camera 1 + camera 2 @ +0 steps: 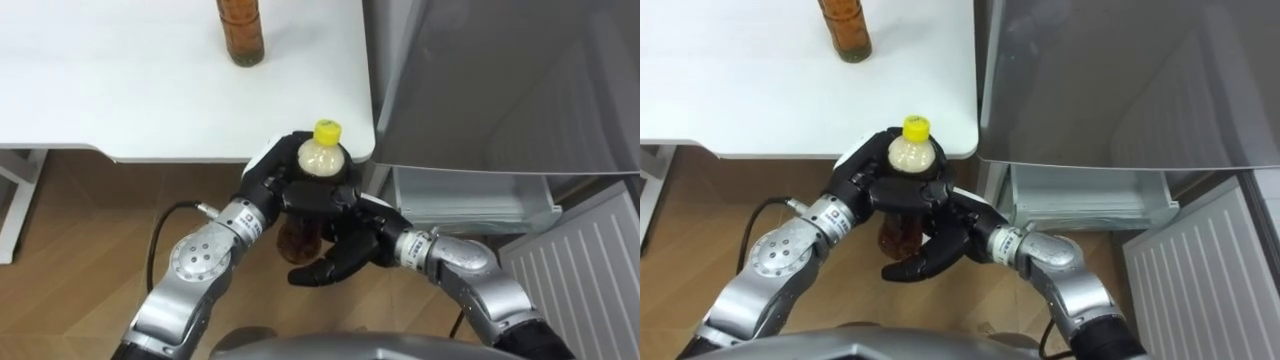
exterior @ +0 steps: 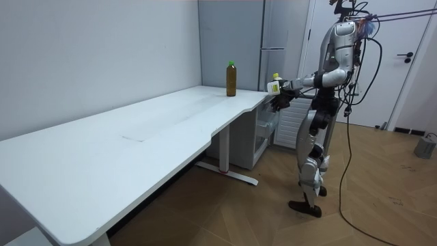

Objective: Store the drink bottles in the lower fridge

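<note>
A tea bottle with a yellow cap [image 1: 322, 160] [image 1: 910, 153] is held upright just off the white table's near corner, beside the fridge. My left hand [image 1: 272, 190] [image 1: 862, 188] is curled round its upper body. My right hand [image 1: 345, 255] [image 1: 940, 250] lies just beneath it, with its fingers [image 1: 318, 270] open beside the bottle's lower body. A second tea bottle [image 1: 241, 30] [image 2: 231, 78] stands on the table [image 1: 120, 90] farther back. The lower fridge compartment [image 1: 470, 200] is open to my right. In the room view I stand at the table's corner by the fridge, holding the bottle [image 2: 275, 83] out.
The grey upper fridge door [image 1: 500, 80] is closed and hangs over the open lower compartment. The white ribbed lower door [image 1: 590, 265] is swung out at the right. A table leg [image 1: 20, 190] stands at the left, over wooden floor.
</note>
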Tool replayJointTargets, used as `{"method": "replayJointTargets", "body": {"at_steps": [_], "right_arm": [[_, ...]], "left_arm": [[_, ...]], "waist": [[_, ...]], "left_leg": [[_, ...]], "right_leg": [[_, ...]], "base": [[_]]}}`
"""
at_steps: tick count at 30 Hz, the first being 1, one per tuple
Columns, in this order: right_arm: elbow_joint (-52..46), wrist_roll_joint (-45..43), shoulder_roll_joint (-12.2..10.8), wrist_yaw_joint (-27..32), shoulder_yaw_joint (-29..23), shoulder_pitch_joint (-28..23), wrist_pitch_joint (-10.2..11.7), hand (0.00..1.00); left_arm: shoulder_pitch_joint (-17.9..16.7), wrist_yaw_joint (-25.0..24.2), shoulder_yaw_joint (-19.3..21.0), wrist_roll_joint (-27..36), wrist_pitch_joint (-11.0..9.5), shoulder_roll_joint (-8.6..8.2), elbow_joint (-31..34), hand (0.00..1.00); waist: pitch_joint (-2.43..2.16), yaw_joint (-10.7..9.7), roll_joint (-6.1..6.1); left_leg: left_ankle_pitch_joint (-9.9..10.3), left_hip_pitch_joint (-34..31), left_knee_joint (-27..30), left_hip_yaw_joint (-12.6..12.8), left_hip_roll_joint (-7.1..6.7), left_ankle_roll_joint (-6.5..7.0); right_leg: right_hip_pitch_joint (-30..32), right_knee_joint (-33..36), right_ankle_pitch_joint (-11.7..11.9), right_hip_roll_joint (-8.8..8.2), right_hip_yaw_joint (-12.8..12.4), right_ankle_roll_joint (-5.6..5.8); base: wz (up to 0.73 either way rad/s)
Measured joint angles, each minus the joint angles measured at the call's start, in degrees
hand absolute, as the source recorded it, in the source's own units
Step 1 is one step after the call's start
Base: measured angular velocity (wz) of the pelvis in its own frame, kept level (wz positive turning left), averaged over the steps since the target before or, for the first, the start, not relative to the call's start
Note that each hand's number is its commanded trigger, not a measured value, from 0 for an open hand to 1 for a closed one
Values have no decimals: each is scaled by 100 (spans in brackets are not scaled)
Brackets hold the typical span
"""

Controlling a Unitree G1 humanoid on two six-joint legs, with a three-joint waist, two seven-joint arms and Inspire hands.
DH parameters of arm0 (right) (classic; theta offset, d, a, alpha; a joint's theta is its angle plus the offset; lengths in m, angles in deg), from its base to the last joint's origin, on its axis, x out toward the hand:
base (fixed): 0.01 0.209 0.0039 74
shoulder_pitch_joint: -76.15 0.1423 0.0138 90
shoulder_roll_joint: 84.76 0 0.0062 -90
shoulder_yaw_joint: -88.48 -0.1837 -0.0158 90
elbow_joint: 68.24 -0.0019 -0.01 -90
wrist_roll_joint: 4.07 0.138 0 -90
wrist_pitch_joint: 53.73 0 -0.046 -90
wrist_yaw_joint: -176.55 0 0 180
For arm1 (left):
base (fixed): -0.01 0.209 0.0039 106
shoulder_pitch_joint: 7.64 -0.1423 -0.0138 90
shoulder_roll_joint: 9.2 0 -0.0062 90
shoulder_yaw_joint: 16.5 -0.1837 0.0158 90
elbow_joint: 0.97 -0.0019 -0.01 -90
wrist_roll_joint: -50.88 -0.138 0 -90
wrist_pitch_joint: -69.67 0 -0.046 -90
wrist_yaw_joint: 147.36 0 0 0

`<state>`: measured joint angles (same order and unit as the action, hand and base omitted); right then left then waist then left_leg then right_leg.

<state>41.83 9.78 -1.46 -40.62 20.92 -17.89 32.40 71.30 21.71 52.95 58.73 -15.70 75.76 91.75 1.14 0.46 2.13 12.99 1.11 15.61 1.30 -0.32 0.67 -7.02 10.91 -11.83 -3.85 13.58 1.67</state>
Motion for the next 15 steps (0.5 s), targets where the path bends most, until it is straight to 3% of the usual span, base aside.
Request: {"method": "replayJointTargets", "body": {"at_steps": [15], "right_arm": [[37,-28,30,333,3,4,0,100]], "left_arm": [[9,-313,-162,55,-6,-135,82,98]], "waist": [[-9,17,30]], "left_leg": [[0,17,0,29,0,0]], "right_leg": [[7,-2,4,1,-70,2]], "base": [[-1]]}}
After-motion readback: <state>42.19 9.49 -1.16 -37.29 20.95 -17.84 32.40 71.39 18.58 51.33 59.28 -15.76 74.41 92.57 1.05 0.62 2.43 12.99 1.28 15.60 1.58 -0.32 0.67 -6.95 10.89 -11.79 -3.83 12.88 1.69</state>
